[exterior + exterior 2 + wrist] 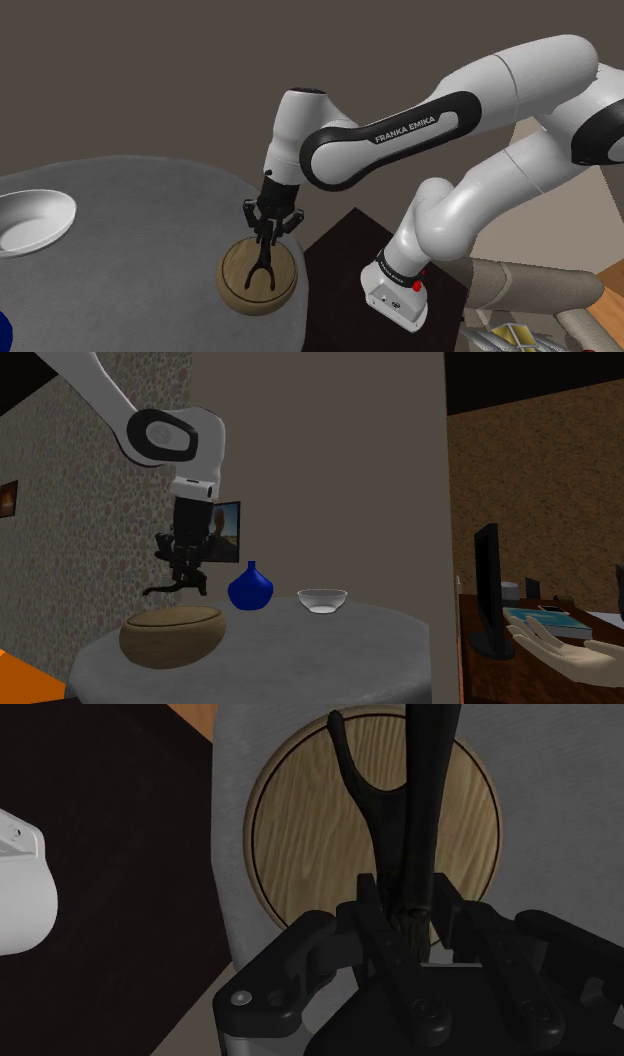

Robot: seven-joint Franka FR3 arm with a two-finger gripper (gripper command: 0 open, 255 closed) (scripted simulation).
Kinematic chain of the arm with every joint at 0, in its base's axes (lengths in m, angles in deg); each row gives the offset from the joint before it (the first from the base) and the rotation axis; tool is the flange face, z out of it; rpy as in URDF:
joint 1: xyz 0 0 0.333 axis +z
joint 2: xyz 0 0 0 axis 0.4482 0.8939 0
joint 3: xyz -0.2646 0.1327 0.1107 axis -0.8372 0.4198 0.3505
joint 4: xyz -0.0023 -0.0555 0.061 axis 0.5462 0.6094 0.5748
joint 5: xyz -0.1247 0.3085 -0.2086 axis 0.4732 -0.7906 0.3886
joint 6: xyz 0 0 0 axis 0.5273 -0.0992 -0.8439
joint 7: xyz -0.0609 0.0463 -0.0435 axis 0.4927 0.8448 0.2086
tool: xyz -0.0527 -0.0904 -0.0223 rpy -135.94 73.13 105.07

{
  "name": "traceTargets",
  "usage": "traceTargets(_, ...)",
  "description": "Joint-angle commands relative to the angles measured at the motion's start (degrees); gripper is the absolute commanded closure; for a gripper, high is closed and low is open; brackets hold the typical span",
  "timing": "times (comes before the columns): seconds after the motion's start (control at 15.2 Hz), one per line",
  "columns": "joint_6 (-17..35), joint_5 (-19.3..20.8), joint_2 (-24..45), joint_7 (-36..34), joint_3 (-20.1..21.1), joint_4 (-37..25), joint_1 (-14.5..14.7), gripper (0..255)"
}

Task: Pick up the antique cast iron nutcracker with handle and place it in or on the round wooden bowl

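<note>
Hovering above the wooden bowl [238, 287], your gripper [268, 235] clasps the black nutcracker [263, 262] tightly, its forked legs pointing out sideways above the bowl.

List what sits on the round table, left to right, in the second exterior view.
wooden bowl → blue vase → white bowl. The claw gripping the nutcracker hangs over the wooden bowl, so it is left unranked.

Bent arm [420, 125], pincer [267, 235] downward, clamped
</note>
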Motion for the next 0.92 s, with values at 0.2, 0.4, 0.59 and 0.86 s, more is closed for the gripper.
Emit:
traceTargets(0.2,4.95,-0.82,3.29,0.96,0.8,1.69,0.11,255)
traceTargets(0.4,7.1,-1.15,4.86,1.37,1.14,2.29,0.16,255)
traceTargets(0.59,7.1,-1.15,4.86,1.37,1.13,2.29,0.16,255)
traceTargets(0.86,7.1,-1.15,4.86,1.37,1.13,2.29,0.16,255)
